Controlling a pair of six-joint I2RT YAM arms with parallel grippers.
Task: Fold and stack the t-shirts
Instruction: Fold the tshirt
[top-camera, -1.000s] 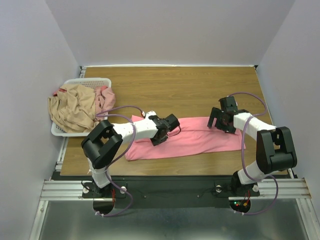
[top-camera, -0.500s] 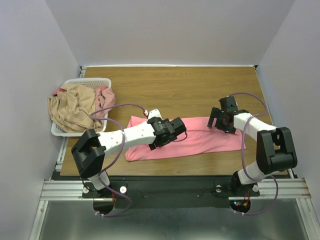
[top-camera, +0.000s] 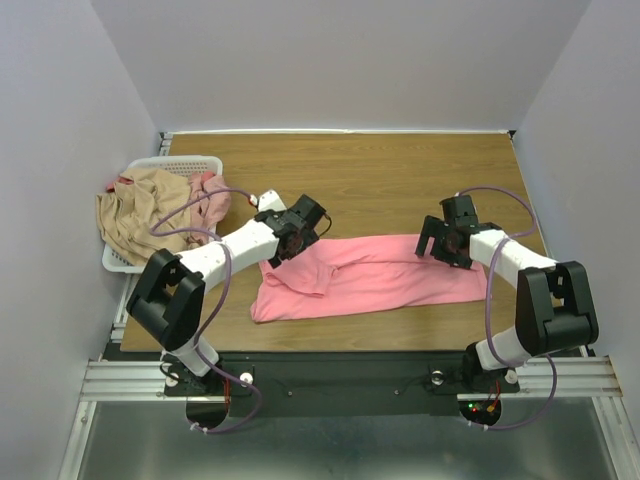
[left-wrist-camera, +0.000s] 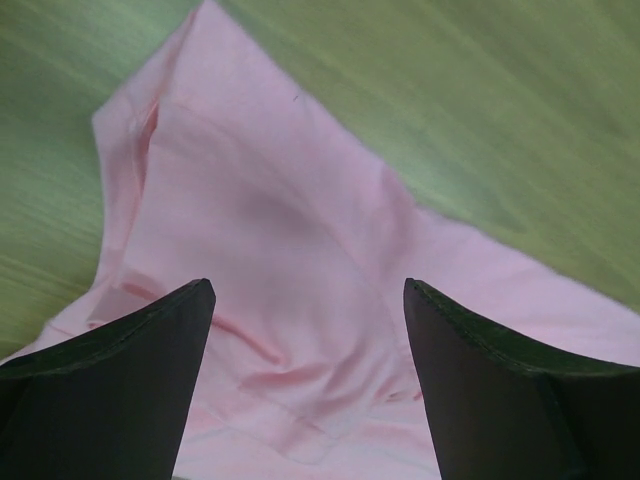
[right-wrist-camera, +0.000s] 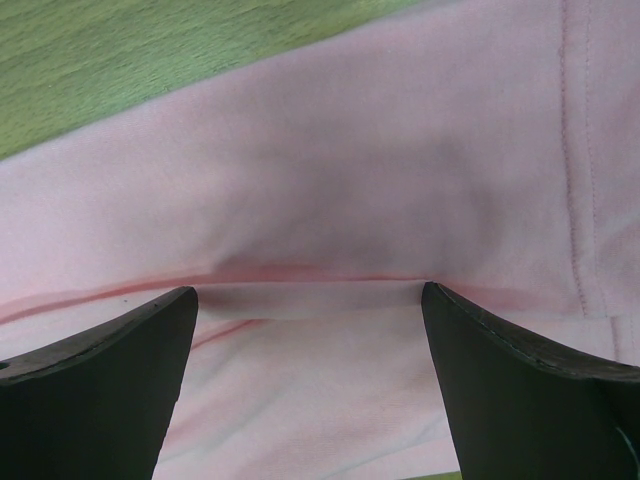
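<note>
Farthest left, the white slatted plastic basket holds the tan-beige t-shirt, slumped in soft crumples over its rim. The dusty pink t-shirt is bunched against it. Both are unfolded.

Just right of the basket, my left jaws hang released, spread wide with nothing between them. They are over the near end of the salmon-pink t-shirt, which lies as a long, limp band on the desk to the basket's right. Here the cloth is thin and matte, and it puckers into a loose pointed flap. If I bite here I judge I may catch one layer only, so that end would peel open crooked. The wood-grain desk looks smooth, so a pull could also drag the whole band askew.

Far right of the basket, my right jaws are likewise released, straddling a crease beside a stitched hem. I cannot tell whether they touch the cloth. If they close too shallow, I expect the ridge to slip free.
</note>
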